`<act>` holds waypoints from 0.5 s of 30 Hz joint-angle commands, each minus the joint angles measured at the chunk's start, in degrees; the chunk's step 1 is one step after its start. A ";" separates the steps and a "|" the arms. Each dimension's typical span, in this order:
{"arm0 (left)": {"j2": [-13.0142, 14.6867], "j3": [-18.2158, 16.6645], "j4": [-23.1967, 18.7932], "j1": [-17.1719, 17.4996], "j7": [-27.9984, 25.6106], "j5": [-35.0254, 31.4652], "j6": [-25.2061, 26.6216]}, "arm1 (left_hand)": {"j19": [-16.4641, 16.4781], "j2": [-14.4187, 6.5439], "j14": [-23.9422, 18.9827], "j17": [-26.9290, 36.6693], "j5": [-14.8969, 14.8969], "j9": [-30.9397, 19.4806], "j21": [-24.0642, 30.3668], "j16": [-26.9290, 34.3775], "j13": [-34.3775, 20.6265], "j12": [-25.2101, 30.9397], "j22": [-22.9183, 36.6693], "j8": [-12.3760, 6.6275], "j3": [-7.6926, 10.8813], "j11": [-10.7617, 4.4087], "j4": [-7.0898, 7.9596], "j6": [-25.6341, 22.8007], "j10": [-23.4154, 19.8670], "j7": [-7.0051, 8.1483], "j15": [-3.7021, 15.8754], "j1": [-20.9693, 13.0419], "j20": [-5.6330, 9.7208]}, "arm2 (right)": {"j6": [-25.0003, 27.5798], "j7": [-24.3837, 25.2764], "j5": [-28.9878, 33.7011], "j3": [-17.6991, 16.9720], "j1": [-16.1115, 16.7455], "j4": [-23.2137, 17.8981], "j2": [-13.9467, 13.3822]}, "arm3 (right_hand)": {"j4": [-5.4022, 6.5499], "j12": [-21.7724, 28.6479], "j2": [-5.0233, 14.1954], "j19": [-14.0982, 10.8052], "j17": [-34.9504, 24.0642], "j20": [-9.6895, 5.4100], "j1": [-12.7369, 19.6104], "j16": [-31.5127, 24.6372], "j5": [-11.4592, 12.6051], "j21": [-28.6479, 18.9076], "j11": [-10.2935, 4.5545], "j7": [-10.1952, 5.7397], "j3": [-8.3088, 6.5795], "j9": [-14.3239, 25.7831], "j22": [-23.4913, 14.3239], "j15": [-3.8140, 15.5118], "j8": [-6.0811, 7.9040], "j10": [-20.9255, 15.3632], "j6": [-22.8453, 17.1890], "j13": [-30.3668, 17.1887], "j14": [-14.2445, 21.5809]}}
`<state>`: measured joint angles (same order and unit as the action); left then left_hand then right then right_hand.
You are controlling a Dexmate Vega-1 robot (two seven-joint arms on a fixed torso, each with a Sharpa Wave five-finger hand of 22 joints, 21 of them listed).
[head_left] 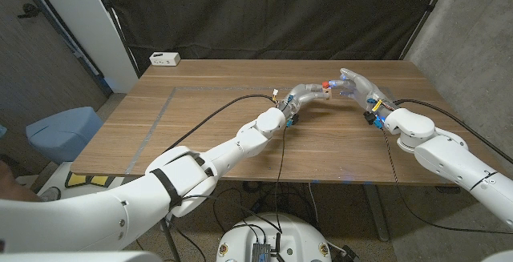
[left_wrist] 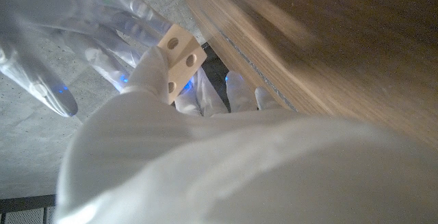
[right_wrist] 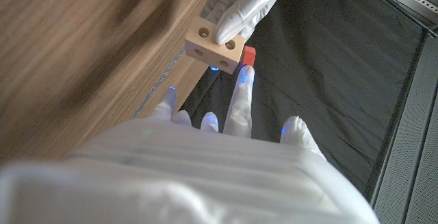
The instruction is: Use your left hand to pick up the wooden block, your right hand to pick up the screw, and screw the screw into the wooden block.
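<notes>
Wooden block [right_wrist: 213, 45]: pale, with round holes on its visible faces; held above the counter [head_left: 200, 126] toward its far side, right of centre, between the two hands. Pinched in the fingers [right_wrist: 241, 13] of the left hand [head_left: 306, 95], one white fingertip lying across its top edge in the right wrist view. Seen in the left wrist view [left_wrist: 179, 51] at the tip of that hand, tilted, holes facing the camera.

Screw [right_wrist: 248, 55]: red head only, showing just beside the block on the side toward the right hand; shaft hidden. In the head view a small red-orange spot [head_left: 326, 84] where the two hands meet.

Right hand [head_left: 358, 86]: raised above the counter, facing the left hand, fingers spread, blue lights at the tips. One fingertip [right_wrist: 244, 80] reaching up to just below the red head, touching or nearly so; grip on the screw cannot be told.

Counter: brown wood grain, with cables running along both arms.

White socket strip [head_left: 165, 58]: at the far left corner of the counter, well apart from both hands.
</notes>
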<state>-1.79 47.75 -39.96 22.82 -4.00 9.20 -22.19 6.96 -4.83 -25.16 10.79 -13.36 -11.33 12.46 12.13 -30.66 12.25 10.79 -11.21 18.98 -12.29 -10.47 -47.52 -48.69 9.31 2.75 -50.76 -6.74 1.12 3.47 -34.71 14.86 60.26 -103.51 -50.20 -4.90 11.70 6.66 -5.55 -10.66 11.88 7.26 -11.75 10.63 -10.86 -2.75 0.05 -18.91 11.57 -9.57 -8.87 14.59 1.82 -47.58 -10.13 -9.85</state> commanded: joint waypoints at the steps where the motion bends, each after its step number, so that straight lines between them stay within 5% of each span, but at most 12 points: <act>1: 0.15 -0.04 -0.51 0.39 0.02 0.09 0.39 | 0.15 -0.59 -0.54 0.15 -0.23 -0.21 0.13 0.28 -0.32 0.46 0.19 -0.30 2.00 0.03 1.55 -1.03 -0.47 -0.32 2.56 -0.23 0.44 | 0.01 -0.76 -0.09 -0.13 0.42 -0.56 -0.66 | -0.07 0.30 0.40 -0.56 -0.20 0.07 0.50 -0.27 0.22 -0.25 -0.16 -0.12 -0.49 0.18 -0.18 0.25 0.46 -0.60 -0.75 -0.19 -0.61; 15: 0.11 0.10 -0.67 0.32 -0.37 -0.19 0.62 | 0.16 -0.59 -0.49 0.16 -0.23 -0.21 0.14 0.28 -0.33 0.48 0.19 -0.32 1.99 0.05 1.51 -1.06 -0.51 -0.27 2.57 -0.30 0.44 | -1.05 -0.63 -0.22 -0.65 1.27 -0.14 -0.58 | -0.17 0.34 0.47 -1.05 -0.17 0.03 0.67 -0.38 0.23 -0.31 -0.27 0.12 -0.68 0.17 -0.17 0.50 0.48 -1.65 -1.59 -0.18 0.07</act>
<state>-1.73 47.74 -40.29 23.06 -4.01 9.22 -21.99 6.96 -4.78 -25.16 10.79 -13.43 -11.35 12.46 12.13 -30.66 12.25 10.79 -11.07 18.98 -12.29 -10.47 -47.51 -48.68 9.31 2.75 -50.72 -6.74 0.89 2.53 -34.80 14.73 60.82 -103.85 -50.76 -5.14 11.81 6.66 -6.06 -10.65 11.77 7.26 -11.75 10.63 -10.86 -2.87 0.40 -19.15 11.75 -9.57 -8.88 15.04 0.70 -48.62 -10.14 -9.84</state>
